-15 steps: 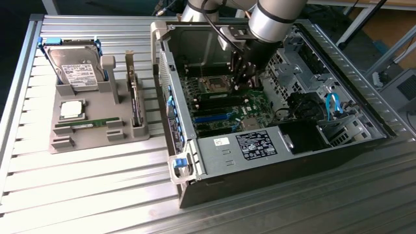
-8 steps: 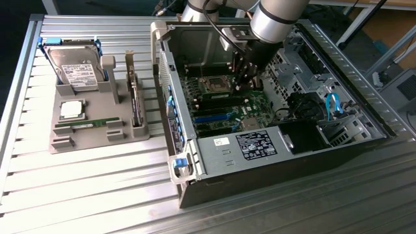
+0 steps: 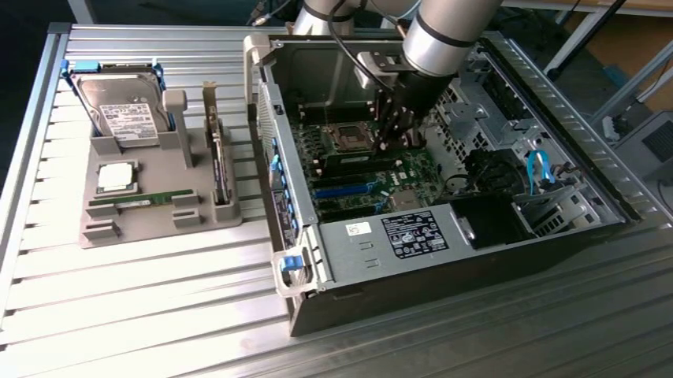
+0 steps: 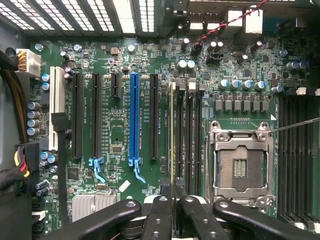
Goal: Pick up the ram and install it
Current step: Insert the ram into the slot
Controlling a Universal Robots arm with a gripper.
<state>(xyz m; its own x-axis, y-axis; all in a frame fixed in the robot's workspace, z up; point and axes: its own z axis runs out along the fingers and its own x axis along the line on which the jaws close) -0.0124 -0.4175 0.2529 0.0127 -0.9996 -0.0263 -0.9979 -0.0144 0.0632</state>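
Ram (image 4: 172, 140) edge-on, lined up with black memory slots (image 4: 189, 130), pinched between closed gripper (image 4: 173, 207) fingers (image 4: 159, 217), empty CPU socket (image 4: 241, 167) just beside, blue expansion slot (image 4: 134, 120) near.

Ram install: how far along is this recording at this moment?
Done: the long, thin green ram stick is picked up and inside the open black computer case. In hand: the gripper clamps it edge-on, lined up with the black memory slots beside the empty silver processor socket. Left: seating; whether it is already pressed home cannot be told.
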